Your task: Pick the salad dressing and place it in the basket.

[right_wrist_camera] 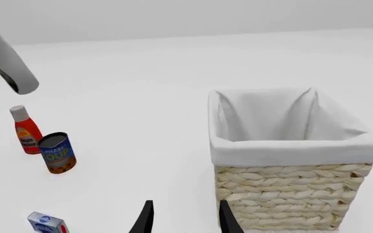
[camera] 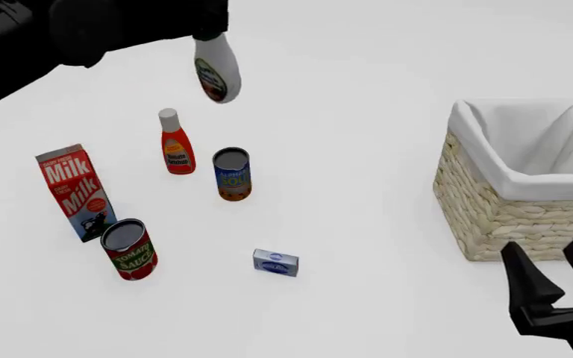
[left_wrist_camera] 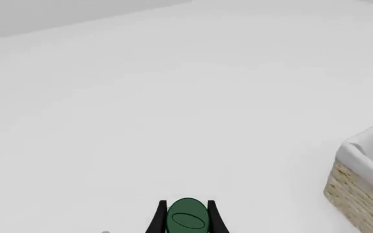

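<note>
Salad dressing (camera: 217, 71) hangs in the air, upper left of front view, cap end up, clamped in left gripper (left_wrist_camera: 186, 218). Long axis near vertical, base tilted slightly toward frame right, label facing cam. Red bottle (camera: 175, 142) and soup can (camera: 233, 174) sit below it. Basket (camera: 525, 216) at right edge, well apart. Right gripper (camera: 553, 265) at lower right: fingers parted, nothing between them.

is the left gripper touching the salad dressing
Touching. The left wrist view shows both fingers of the left gripper pressed against the green cap of the salad dressing, which hangs lifted in the front view.
</note>
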Controlling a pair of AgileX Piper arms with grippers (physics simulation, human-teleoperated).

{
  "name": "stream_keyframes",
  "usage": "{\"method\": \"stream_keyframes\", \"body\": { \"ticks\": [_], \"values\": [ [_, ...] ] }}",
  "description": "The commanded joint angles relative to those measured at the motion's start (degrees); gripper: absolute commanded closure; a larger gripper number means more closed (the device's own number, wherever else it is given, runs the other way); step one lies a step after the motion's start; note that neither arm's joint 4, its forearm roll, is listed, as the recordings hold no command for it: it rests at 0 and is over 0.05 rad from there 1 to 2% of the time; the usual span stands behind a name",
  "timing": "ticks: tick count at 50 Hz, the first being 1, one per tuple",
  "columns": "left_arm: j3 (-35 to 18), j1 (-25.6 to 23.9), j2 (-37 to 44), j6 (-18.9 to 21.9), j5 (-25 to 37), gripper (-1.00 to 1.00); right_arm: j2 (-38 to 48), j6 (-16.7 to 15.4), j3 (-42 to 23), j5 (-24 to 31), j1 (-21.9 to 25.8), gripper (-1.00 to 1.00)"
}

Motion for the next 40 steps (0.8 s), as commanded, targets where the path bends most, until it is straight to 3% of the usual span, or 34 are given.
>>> {"method": "stream_keyframes", "body": {
  "ticks": [1, 22, 29, 40],
  "values": [
    [3.01, -7.35, -1.46, 1.4, -1.69, 1.0, -1.24, -0.21, 0.0, 1.01, -0.16, -1.0],
    [7.73, -18.61, -1.29, -0.51, -4.98, 1.0, -4.57, -0.36, 0.0, 4.53, -0.47, -1.0],
    [8.68, -19.83, -0.67, -0.55, -6.03, 1.0, -6.91, 0.55, 0.0, 6.37, -0.58, -1.0],
    [9.54, -20.75, -0.21, -0.84, -6.74, 1.0, -2.39, 0.55, -1.19, 3.93, 1.55, -1.0]
  ]
}}
